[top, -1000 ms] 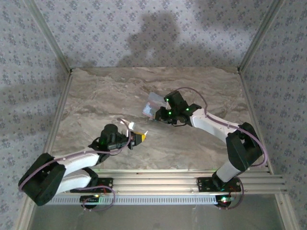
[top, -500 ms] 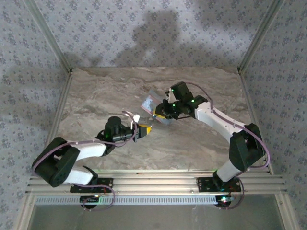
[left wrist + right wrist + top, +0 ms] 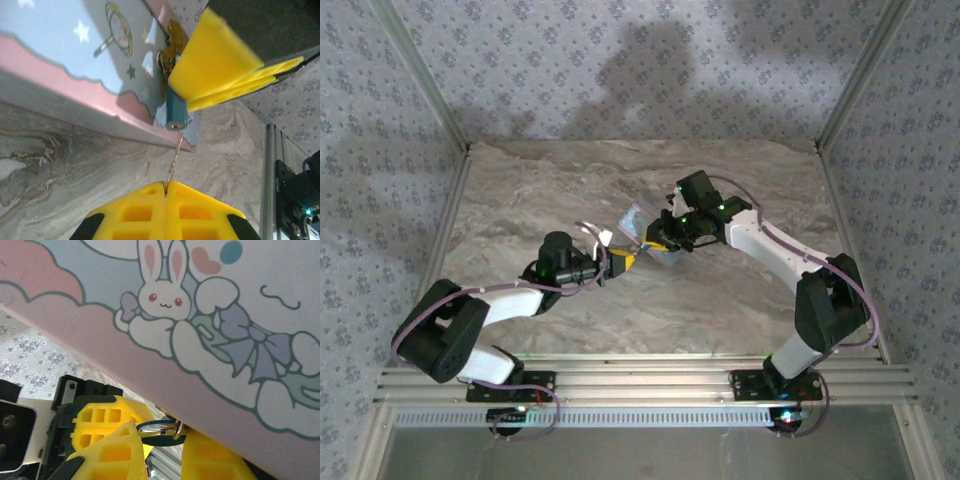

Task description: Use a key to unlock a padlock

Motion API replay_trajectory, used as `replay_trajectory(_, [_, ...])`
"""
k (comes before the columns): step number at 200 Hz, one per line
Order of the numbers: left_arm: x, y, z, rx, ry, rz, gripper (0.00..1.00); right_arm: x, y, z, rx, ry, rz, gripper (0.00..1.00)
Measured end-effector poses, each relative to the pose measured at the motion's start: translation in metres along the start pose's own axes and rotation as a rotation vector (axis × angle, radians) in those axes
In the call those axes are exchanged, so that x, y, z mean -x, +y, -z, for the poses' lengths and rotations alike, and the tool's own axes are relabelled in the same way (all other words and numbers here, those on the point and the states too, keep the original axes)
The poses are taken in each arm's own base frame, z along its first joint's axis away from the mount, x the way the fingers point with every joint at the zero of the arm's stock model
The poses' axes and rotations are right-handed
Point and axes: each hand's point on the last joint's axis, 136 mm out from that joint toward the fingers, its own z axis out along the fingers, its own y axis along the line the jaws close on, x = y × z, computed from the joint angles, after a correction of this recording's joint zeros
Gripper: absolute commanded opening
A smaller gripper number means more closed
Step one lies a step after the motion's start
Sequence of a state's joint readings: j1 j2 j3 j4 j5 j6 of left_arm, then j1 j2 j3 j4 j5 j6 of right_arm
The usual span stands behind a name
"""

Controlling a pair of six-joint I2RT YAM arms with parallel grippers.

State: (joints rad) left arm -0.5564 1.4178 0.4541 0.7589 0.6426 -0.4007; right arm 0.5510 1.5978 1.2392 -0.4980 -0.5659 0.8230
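Note:
The small dark-blue padlock [image 3: 176, 111] hangs at the edge of the pale blue cartoon tin [image 3: 75, 50], and my right gripper [image 3: 655, 240] is shut on it. In the right wrist view the padlock [image 3: 161, 433] sits between my right gripper's [image 3: 162, 450] yellow fingers [image 3: 112, 455], under the bunny tin [image 3: 210, 320]. My left gripper [image 3: 165, 184] is shut on the thin key [image 3: 173, 162]. The key points up at the padlock's lower end, and its tip reaches the underside. In the top view my left gripper [image 3: 620, 262] stands just left of and below the right one.
The tin [image 3: 638, 222] is tilted at mid-table on the marble top [image 3: 520, 200]. Patterned walls and metal corner posts [image 3: 420, 75] enclose the back and sides. An aluminium rail [image 3: 650, 380] runs along the near edge by the arm bases.
My left gripper has moved up and right with the key, closing on the padlock. My right gripper has shifted slightly with the padlock and tin.

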Motion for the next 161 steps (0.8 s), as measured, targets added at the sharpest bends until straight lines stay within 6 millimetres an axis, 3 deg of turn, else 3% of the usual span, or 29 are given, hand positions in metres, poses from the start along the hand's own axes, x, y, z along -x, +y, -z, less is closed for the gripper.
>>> replay_trajectory(88, [-0.011, 0.009, -0.007, 0.013, 0.041, 0.004, 0.00, 0.002, 0.001, -0.001, 0.000, -0.001, 0.001, 0.00])
replay_trajectory(161, [-0.006, 0.007, -0.013, 0.003, 0.038, -0.001, 0.00, 0.002, 0.001, -0.001, -0.001, 0.000, 0.007, 0.00])
